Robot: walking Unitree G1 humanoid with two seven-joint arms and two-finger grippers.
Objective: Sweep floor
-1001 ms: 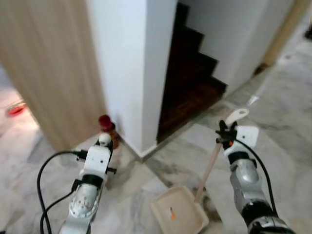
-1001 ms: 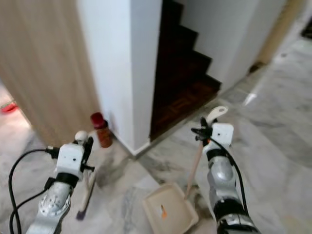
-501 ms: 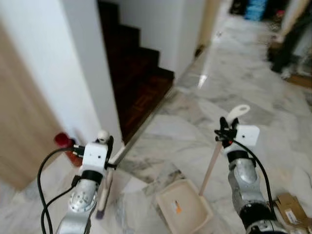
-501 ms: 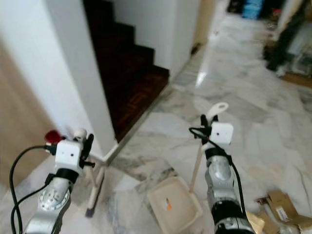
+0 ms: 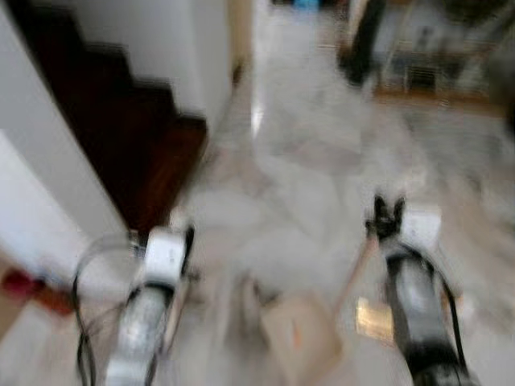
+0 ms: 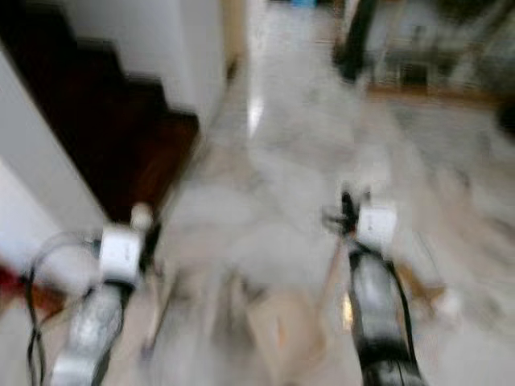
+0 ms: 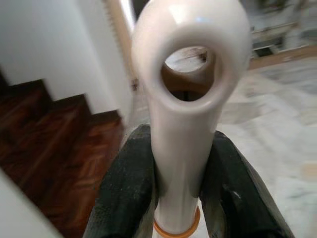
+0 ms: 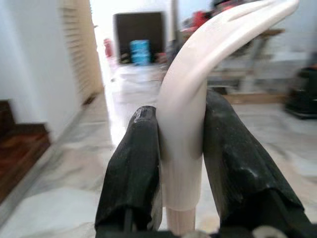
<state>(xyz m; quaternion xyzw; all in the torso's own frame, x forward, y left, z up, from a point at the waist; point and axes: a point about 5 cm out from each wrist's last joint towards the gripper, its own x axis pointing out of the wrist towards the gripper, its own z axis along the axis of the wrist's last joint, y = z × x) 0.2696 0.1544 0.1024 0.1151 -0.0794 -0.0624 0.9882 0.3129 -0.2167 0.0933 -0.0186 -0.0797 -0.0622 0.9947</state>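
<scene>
Left hand (image 7: 173, 198) clamped on broom (image 7: 185, 99), right hand (image 8: 181, 193) clamped on dustpan (image 5: 299, 342) handle. Head views blurred; I risk tipping debris, clipping stairs (image 5: 121, 121).

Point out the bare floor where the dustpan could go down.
Open marble floor runs ahead, between the dark stairs and the blurred furniture far right. Near the feet it is crowded: dustpan, and a tan scrap by the right hand.
</scene>
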